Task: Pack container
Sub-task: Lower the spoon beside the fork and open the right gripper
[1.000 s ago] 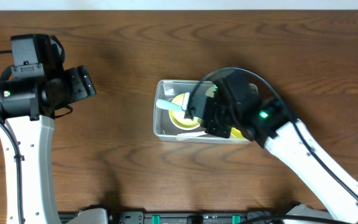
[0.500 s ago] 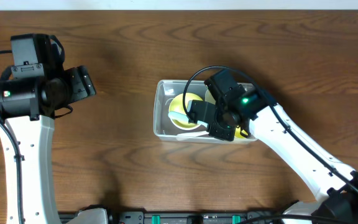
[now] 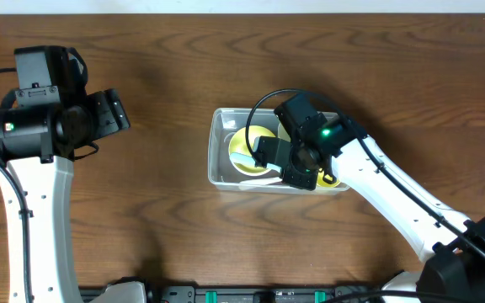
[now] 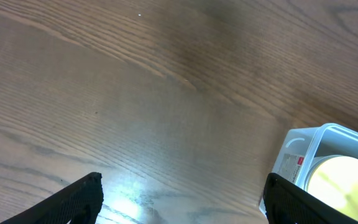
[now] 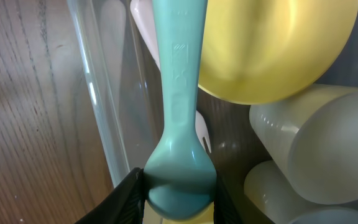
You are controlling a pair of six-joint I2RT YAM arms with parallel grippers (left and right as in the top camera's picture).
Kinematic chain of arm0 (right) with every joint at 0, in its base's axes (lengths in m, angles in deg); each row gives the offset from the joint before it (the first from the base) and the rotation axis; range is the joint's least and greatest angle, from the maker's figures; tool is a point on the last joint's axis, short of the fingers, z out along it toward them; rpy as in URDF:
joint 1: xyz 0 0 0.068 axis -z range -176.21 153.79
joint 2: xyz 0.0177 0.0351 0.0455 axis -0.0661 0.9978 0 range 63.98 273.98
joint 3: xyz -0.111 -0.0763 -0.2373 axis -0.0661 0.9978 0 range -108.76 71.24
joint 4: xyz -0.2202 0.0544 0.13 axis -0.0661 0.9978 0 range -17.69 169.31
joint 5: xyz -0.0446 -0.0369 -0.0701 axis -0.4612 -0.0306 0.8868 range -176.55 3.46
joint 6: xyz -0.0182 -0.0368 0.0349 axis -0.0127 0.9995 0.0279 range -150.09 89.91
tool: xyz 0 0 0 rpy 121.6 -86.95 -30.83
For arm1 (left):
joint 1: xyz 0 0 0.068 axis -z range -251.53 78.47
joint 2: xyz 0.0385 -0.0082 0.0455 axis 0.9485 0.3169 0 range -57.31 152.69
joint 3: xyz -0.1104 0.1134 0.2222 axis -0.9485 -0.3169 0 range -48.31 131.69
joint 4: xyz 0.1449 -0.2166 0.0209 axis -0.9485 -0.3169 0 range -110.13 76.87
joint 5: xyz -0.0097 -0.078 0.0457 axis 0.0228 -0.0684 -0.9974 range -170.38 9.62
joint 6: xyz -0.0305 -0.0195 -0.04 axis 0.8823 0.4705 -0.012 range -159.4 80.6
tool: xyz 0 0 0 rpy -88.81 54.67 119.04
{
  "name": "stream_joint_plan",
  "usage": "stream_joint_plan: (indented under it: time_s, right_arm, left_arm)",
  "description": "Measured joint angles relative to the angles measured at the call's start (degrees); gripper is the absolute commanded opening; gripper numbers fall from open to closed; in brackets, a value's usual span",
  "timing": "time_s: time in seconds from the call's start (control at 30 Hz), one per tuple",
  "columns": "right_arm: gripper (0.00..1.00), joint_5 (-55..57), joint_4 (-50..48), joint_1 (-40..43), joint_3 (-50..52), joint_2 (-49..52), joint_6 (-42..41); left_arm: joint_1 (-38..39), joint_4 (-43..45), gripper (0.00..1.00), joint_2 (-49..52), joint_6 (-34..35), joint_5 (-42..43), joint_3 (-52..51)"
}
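Right arm reaches down into the clear rectangular plastic container (image 3: 217, 150), which sits near the middle of the wooden desk (image 3: 158, 50). Right gripper (image 5: 176, 194) clenched on one end of a teal plastic spoon (image 5: 178, 93). Left arm well left of the container, left gripper (image 4: 182, 208) released, empty. Container has transparent walls and rounded corners. It holds a round yellow bowl (image 5: 272, 43) and whitish cups (image 5: 319, 146).

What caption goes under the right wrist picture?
Right gripper holds a teal spoon inside the clear container, beside a yellow bowl.
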Motion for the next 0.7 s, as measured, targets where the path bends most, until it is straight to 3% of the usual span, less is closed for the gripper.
stream_joint_plan:
  time_s: [0.07, 0.33, 0.67, 0.7]
  right_arm:
    - [0.43, 0.0, 0.0, 0.0, 0.0, 0.0, 0.1]
    - [0.45, 0.0, 0.0, 0.0, 0.0, 0.0, 0.4]
    - [0.56, 0.0, -1.6, 0.0, 0.0, 0.0, 0.4]
    - [0.67, 0.0, -2.0, 0.0, 0.0, 0.0, 0.0]
  left_arm:
    - [0.0, 0.0, 0.83, 0.0, 0.0, 0.0, 0.0]
    - [0.0, 0.0, 0.83, 0.0, 0.0, 0.0, 0.0]
    - [0.0, 0.0, 0.83, 0.0, 0.0, 0.0, 0.0]
    - [0.0, 0.0, 0.83, 0.0, 0.0, 0.0, 0.0]
